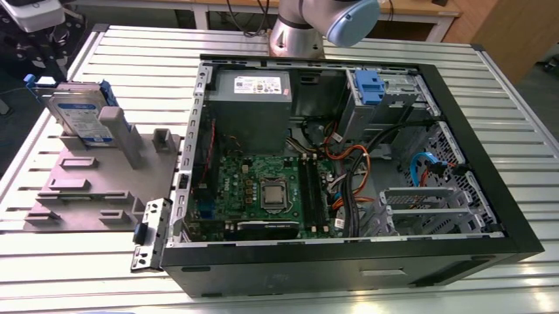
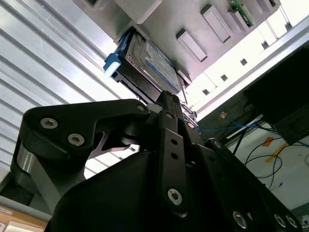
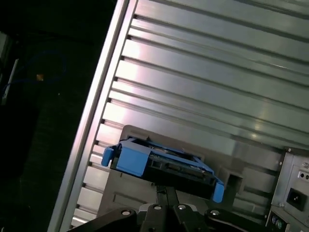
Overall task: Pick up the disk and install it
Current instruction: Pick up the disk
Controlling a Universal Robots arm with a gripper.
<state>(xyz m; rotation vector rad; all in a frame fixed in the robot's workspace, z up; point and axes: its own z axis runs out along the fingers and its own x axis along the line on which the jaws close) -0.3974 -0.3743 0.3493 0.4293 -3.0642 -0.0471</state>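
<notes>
The disk point(image 1: 78, 118) — silver drive, white-and-blue label, bright blue carrier — stands on edge, slightly tilted, at the grey holder plate's point(image 1: 83, 175) far corner on the exterior view's left.

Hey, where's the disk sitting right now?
The disk stands on edge in the grey holder at the exterior view's left, just outside the open computer case.

A slatted aluminium table point(image 1: 489, 85) fills the middle of the space, and bright light glares off its ribs toward the exterior view's left. Behind it stands a wooden bench point(image 1: 410, 9) with dark cables point(image 1: 237, 16) hanging below, and a wooden cabinet panel point(image 1: 515, 33) beside that. The floor point(image 1: 10, 140) off the exterior view's left is dark
</notes>
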